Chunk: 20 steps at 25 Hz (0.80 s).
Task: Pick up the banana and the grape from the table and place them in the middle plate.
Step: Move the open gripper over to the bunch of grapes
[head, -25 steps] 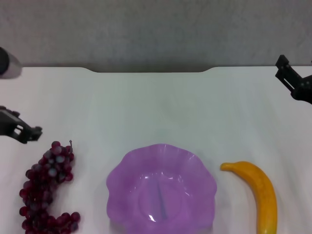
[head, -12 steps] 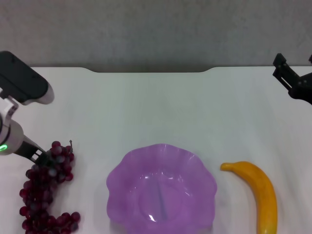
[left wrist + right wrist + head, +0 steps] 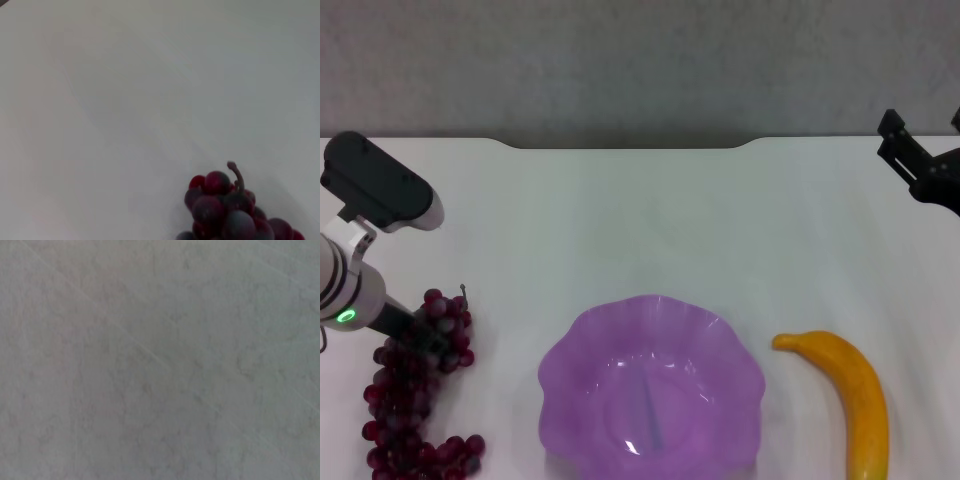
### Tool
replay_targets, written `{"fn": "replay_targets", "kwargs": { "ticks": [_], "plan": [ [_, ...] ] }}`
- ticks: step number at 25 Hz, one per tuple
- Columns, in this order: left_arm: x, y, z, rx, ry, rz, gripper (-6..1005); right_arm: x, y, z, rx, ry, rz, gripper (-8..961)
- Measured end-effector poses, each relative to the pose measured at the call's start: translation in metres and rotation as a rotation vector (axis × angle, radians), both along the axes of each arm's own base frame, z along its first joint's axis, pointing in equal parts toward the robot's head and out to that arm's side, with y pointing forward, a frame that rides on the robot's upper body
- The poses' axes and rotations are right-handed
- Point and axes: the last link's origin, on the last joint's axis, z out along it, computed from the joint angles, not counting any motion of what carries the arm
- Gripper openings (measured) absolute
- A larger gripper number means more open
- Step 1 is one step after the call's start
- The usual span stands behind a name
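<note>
Surface: a plain white table [image 3: 650, 220], and there's the shallow notch in its far edge, a grey textured wall right behind it.
Count: one plate, one banana, one bunch of grapes, two arms in shot.
Plate: the middle plate [image 3: 715, 335], translucent purple with a wavy rim, sits at the near centre of the table, nothing in it.
Grape: the grape [image 3: 410, 400] lies on the table to the left of the plate, well clear of it; the left wrist view catches the bunch's top and its stem poking up.
Banana: the banana [image 3: 850, 390] is on the table just right of the plate, not touching it, curving toward the near edge.
Left arm: the left gripper [image 3: 425, 335] is down at the upper end of the bunch, dark against the grapes. Clenched or spread, I cannot tell.
Right arm: the right gripper [image 3: 917, 170] hangs at the far right edge, well away from the banana, prongs apart and holding nothing.
Writing: none readable; a small green light glows on the left arm's wrist.
</note>
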Motion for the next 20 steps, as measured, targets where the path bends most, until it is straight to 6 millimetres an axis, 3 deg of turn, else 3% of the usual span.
{"fn": "replay_targets", "kwargs": {
  "ticks": [13, 15, 20],
  "plan": [
    [0.0029, 0.0072, -0.0064, 0.037, -0.090, -0.021, 603, -0.0016, 0.0003, -0.0008, -0.003, 0.001, 0.005, 850],
    [0.0008, 0.0070, -0.0063, 0.032, -0.091, -0.022, 385, -0.0021, 0.0005, -0.0009, -0.003, 0.001, 0.006, 850],
    [-0.0047, 0.0061, -0.0082, 0.015, -0.087, -0.011, 193, -0.0031, 0.0011, -0.0012, -0.004, 0.001, 0.009, 850]
  ]
}}
